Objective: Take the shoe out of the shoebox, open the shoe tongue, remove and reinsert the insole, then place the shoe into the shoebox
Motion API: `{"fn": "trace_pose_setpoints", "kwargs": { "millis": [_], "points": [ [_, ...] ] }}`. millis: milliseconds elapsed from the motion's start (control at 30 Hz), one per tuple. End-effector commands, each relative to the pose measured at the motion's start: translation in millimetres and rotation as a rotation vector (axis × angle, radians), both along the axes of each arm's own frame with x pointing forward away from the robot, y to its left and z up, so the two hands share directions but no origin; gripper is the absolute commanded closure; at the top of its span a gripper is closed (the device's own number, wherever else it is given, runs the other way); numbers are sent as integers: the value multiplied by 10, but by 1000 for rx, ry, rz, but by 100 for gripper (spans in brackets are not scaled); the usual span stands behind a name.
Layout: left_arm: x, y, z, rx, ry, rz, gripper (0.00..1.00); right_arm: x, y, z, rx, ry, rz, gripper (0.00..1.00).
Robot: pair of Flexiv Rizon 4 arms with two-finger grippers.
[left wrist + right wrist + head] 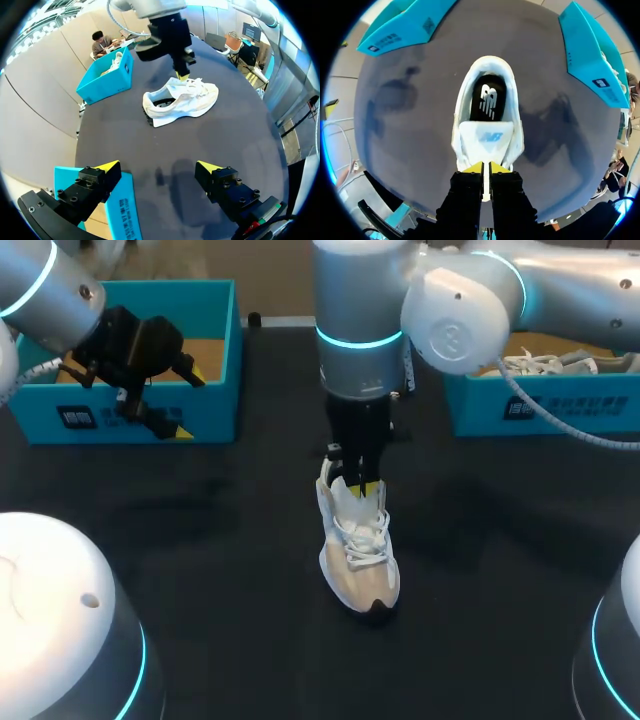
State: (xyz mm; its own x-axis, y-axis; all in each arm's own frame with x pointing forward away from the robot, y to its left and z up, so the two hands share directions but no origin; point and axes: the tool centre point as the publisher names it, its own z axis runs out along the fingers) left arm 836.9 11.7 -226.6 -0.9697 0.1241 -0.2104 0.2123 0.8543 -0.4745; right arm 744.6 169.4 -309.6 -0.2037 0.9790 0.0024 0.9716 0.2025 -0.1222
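Right gripper (485,167): yellow tips nearly together, a thin white strip of the tongue (487,142) pinched between them. White shoe (461,107) upright on the dark table (420,130), its opening facing the gripper. Dark insole (488,97) lies flat inside (white logo visible). Two blue boxes sit beyond the shoe, one (402,25) to each side (587,55), both apart from it.

The white lace-up shoe (358,550) has a soft woven cloth upper and a smooth black insole (488,97). The black tabletop (200,540) is matt. The turquoise shoebox (222,390) looks like smooth card.
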Motion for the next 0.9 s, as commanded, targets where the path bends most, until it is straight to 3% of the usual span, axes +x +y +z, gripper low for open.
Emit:
{"fn": "trace_pose_setpoints", "kwargs": {
  "millis": [33, 233, 367, 600, 700, 900],
  "points": [
    [-6, -3, 5, 4, 0, 1, 0, 101, 21, -173, 18, 16, 8, 91],
    [-6, -3, 5, 4, 0, 1, 0, 151, 29, -318, 23, 28, 22, 82],
    [-6, -3, 5, 4, 0, 1, 0, 169, 10, -332, 18, 30, 23, 80],
    [-6, -3, 5, 4, 0, 1, 0, 211, -5, -201, 1, -17, 47, 76],
    [-6, -3, 5, 4, 0, 1, 0, 269, 13, -154, 22, -58, 115, 70],
    [-6, -3, 5, 4, 0, 1, 0, 412, 48, -32, -55, -106, 283, 59]
  ]
}}
